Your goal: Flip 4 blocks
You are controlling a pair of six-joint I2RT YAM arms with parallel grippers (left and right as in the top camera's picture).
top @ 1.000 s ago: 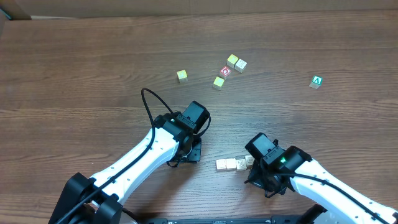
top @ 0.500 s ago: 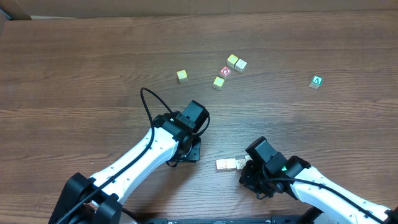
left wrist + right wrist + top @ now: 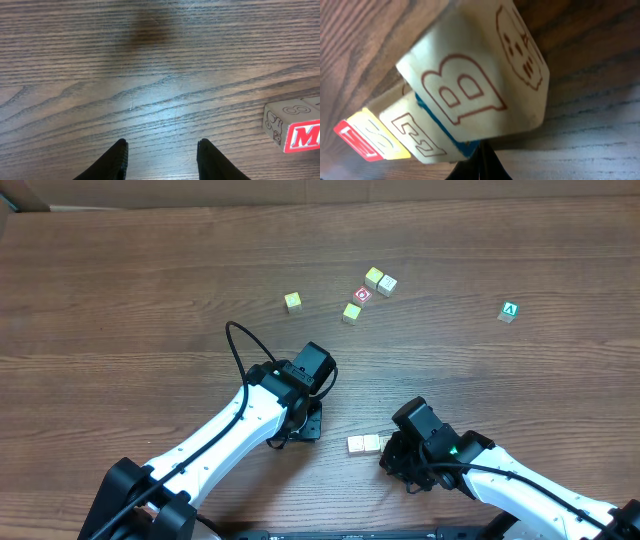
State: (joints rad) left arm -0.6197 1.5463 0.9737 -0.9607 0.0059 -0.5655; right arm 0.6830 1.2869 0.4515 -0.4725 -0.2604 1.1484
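Note:
The blocks lie in a short row near the table's front; in the overhead view two cream blocks [image 3: 363, 444] show and the rest are under my right wrist. My right gripper [image 3: 391, 453] is shut, its tip [image 3: 482, 159] pressed against the lower edge of a tilted cream block with a red "B" [image 3: 475, 85]. Beside that block sit an "E" block [image 3: 420, 136] and a yellow-faced block [image 3: 372, 131]. My left gripper [image 3: 162, 152] stands open over bare wood, left of the row. The row's end block with the red "M" face [image 3: 300, 137] is at that view's right edge.
At the back middle lie three yellow-green cubes [image 3: 292, 301] [image 3: 351, 312] [image 3: 373, 277], a cream cube [image 3: 387, 285] and the red "O" cube [image 3: 362, 295]. The green "A" cube [image 3: 509, 311] sits far right. The left arm's black cable [image 3: 238, 355] loops over the table.
My right gripper has slid left onto the row's right end, covering blocks that showed before. The left arm has not moved.

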